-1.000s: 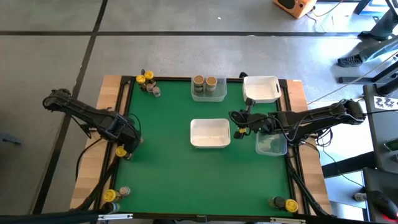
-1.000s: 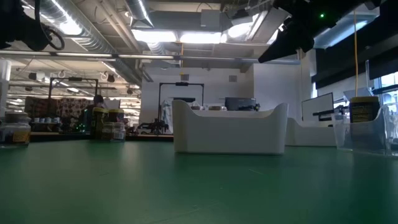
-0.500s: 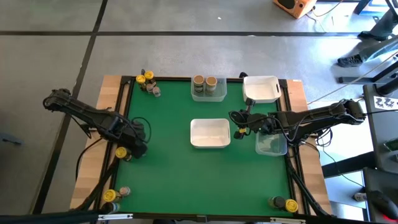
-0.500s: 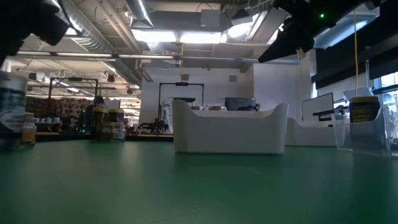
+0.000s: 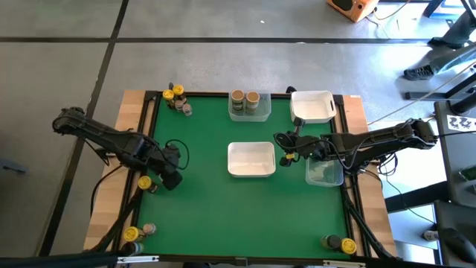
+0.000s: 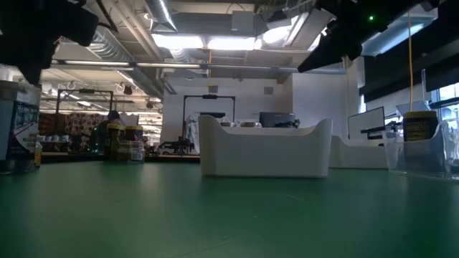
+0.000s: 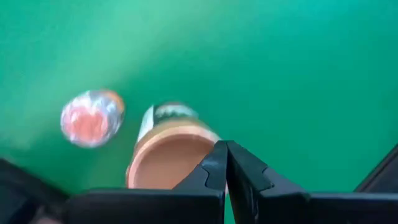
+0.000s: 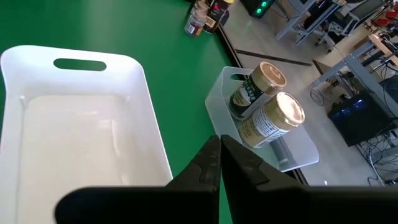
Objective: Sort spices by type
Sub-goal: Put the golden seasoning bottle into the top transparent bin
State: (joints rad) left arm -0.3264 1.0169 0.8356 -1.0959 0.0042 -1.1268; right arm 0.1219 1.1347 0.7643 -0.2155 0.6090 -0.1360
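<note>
My left gripper (image 5: 169,177) is shut low over the green mat near the table's left edge. In its wrist view the fingertips (image 7: 227,155) stand at a tan-lidded spice jar (image 7: 165,165), with a silvery-lidded jar (image 7: 92,118) beside it. A jar (image 6: 18,129) stands at the left edge of the low view under the dark arm. A yellow-lidded jar (image 5: 143,182) stands left of the gripper. My right gripper (image 5: 281,140) is shut and empty, held above the far right corner of the middle white tray (image 5: 251,158), which also shows in the right wrist view (image 8: 81,124). My left gripper's shut fingertips (image 7: 217,163) stand at the rim of the tan lid (image 7: 186,149), coming from above. Whether they touch the jar, I cannot tell.
A clear tray (image 5: 249,112) with two tan-lidded jars (image 8: 267,106) stands at the far edge, a white tray (image 5: 312,106) at the far right and a clear tray (image 5: 325,173) at the right. A yellow band on my right gripper shows between the trays. Jar groups stand in the far left (image 5: 177,100), near left (image 5: 137,232) and near right (image 5: 338,243) corners.
My left gripper has moved toward the table's right and near edges, staying low. In the low view a jar has come in from the left and now stands at the picture's left edge. My right arm has kept still.
</note>
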